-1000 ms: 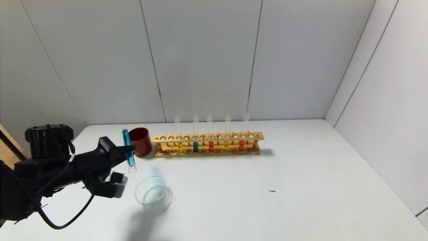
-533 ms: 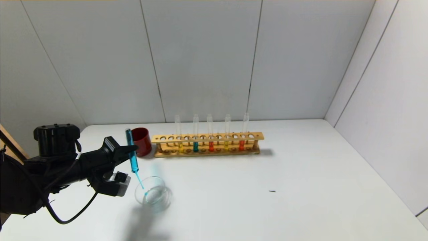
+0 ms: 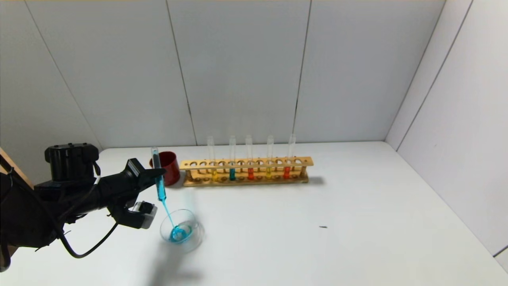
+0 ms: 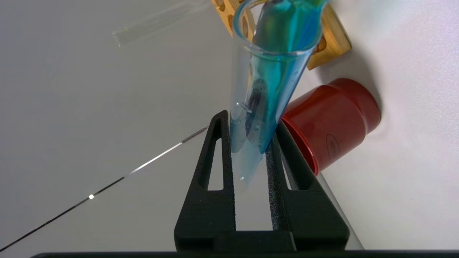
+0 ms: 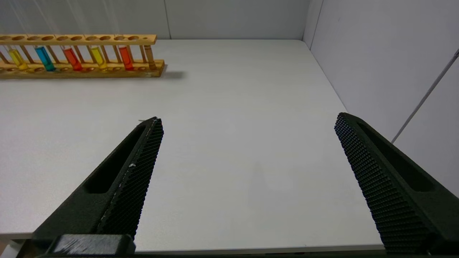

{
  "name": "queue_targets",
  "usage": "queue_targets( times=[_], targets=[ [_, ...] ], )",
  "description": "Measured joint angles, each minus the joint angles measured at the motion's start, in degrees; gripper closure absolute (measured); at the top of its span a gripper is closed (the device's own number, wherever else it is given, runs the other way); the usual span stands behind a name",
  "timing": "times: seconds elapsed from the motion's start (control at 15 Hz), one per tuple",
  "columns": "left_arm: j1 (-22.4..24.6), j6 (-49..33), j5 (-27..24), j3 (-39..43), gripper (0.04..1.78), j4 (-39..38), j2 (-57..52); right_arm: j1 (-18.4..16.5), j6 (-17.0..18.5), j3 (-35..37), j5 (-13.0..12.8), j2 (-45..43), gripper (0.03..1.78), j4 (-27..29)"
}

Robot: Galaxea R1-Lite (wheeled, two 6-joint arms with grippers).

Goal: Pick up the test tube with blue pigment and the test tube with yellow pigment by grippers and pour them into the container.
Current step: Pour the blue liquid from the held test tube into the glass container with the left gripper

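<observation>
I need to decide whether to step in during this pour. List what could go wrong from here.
1. The left gripper holds the test tube with blue pigment well above the container, so the thin stream could splash or drift past the rim.
2. The tube is pinched only around its middle; wet glass might slip.
3. The red cup stands right behind the tube and could be bumped.

Upended blue-pigment test tube (image 3: 158,174) streams blue into the glass container (image 3: 180,231).
</observation>
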Motion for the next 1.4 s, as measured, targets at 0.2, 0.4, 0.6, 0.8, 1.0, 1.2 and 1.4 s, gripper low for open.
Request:
queue_targets(
  times=[0.2,0.4,0.6,0.8,1.0,1.2,1.4],
  targets=[
    [-0.20,0.27,0.06,-0.15,1.51,0.00,0.00,0.02,0.00,0.00,-0.02,0.00,0.06,0.00],
    [-0.65,1.05,0.09,-0.21,1.51,0.02,-0.15,-0.02,0.00,0.00,-0.02,0.00,0.06,0.00],
    [-0.90,2.28,0.04,-0.23,1.51,0.02,-0.63,0.02,0.00,0.00,-0.02,0.00,0.06,0.00],
    [-0.96,3.97,0.02,-0.45,1.51,0.02,-0.98,0.02,0.00,0.00,-0.02,0.00,0.06,0.00],
    [-0.95,5.23,-0.05,-0.63,1.51,0.00,-1.24,0.00,0.00,0.00,0.00,0.00,0.06,0.00],
    [-0.95,7.08,-0.20,-1.72,1.51,0.00,-1.50,0.02,0.02,0.00,-0.02,0.00,0.06,0.00],
    [-0.95,8.33,-0.27,-2.02,1.51,0.02,-1.68,-0.02,0.00,0.00,-0.02,0.00,0.06,0.00]
  ],
)
